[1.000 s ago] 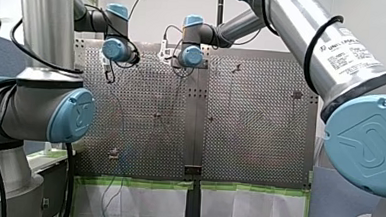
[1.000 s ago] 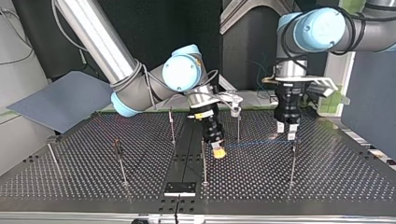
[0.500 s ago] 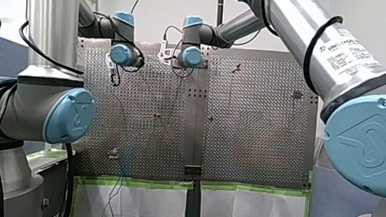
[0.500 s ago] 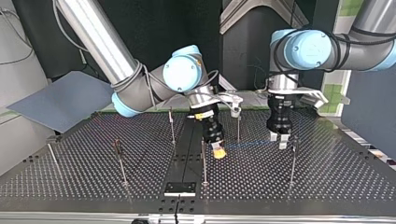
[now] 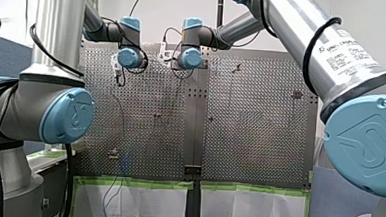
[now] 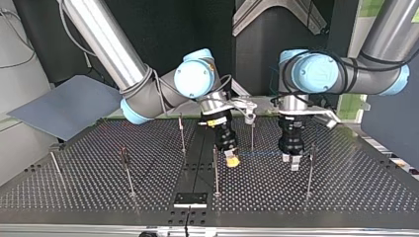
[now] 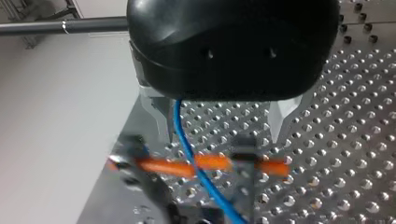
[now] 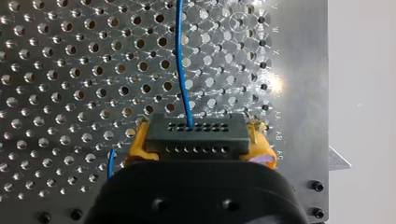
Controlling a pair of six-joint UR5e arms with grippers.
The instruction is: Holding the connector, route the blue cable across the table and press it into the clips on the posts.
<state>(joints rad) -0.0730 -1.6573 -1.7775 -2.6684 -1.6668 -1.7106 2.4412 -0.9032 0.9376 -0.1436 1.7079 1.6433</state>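
Observation:
In the right wrist view my right gripper (image 8: 198, 140) is shut on the black connector (image 8: 196, 133), its yellow pads (image 8: 135, 144) at either end. The blue cable (image 8: 182, 60) leaves the connector and runs ahead over the perforated plate. In the top view that gripper (image 6: 230, 160) hangs low beside a thin post (image 6: 215, 170), and the cable (image 6: 258, 153) stretches level towards my left gripper (image 6: 292, 161). In the left wrist view my left gripper (image 7: 219, 116) is open, and the cable (image 7: 186, 140) passes between its metal fingers (image 7: 158, 112) without being pinched.
Several thin posts stand on the plate, among them post (image 6: 182, 133), post (image 6: 252, 131) and post (image 6: 310, 170). A blurred orange and black part (image 7: 210, 163) lies under the left fingers. A grey sheet (image 6: 64, 106) lies beyond the plate. Slack cable (image 5: 111, 194) hangs over the taped front edge.
My left arm has swung towards my right gripper and come down along the cable, past the nearby post. My right arm and the connector have not moved.

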